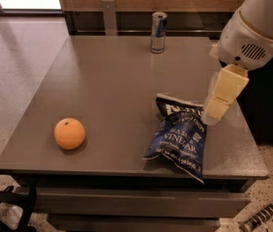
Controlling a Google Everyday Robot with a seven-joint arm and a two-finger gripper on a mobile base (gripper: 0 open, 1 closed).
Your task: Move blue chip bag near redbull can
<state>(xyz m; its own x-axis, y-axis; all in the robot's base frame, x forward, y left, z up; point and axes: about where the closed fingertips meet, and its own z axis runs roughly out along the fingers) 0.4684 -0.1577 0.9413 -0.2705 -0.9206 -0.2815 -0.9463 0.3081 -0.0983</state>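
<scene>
The blue chip bag lies flat near the front right of the grey table, a crinkled navy bag with white "VINEGAR" lettering. The redbull can stands upright at the table's far edge, well behind the bag. My gripper hangs from the white arm on the right. Its cream tip is just right of the bag's upper right corner, well above the table. It holds nothing that I can see.
An orange sits at the table's front left. A wooden wall with a grey post runs behind the table. A dark cabinet stands to the right. Speckled floor lies on the left.
</scene>
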